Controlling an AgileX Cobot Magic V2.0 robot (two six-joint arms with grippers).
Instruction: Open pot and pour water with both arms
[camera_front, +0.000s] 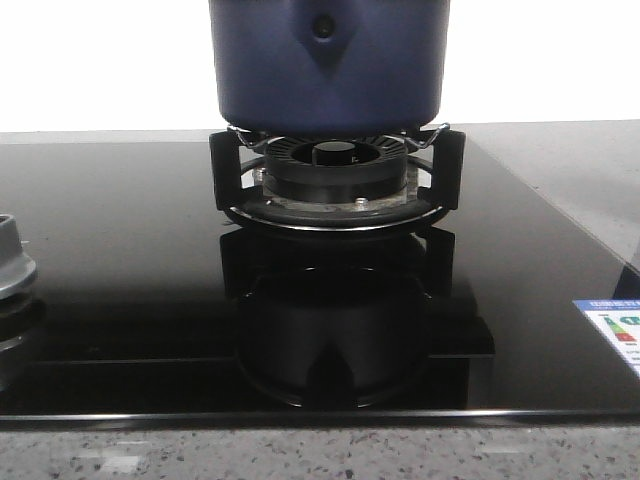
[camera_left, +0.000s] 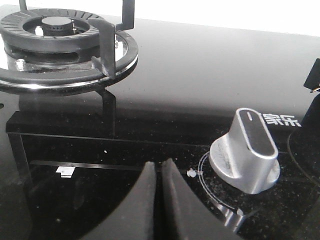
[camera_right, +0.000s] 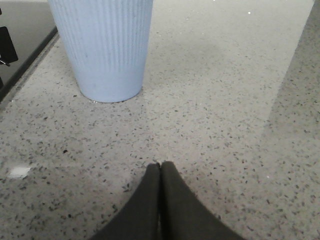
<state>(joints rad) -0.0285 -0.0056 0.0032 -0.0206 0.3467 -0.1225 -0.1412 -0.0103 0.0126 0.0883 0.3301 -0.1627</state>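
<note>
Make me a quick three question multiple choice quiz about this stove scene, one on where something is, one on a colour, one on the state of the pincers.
1. Where does the pot stand?
A. on the burner's black support
B. on the speckled counter
C. beside the silver knob

2. What colour is the ribbed cup?
A. red
B. pale blue
C. black

3. How do the two pincers stand?
A. both wide open
B. one gripping the cup
C. both shut on nothing

Answers:
1. A, the front view shows the navy pot resting on the burner support over the burner.
2. B, the right wrist view shows a pale blue cup standing on the speckled counter.
3. C, the left pincer over the glass hob near the knob, and the right pincer over the counter, each have fingers pressed together with nothing between.
</note>
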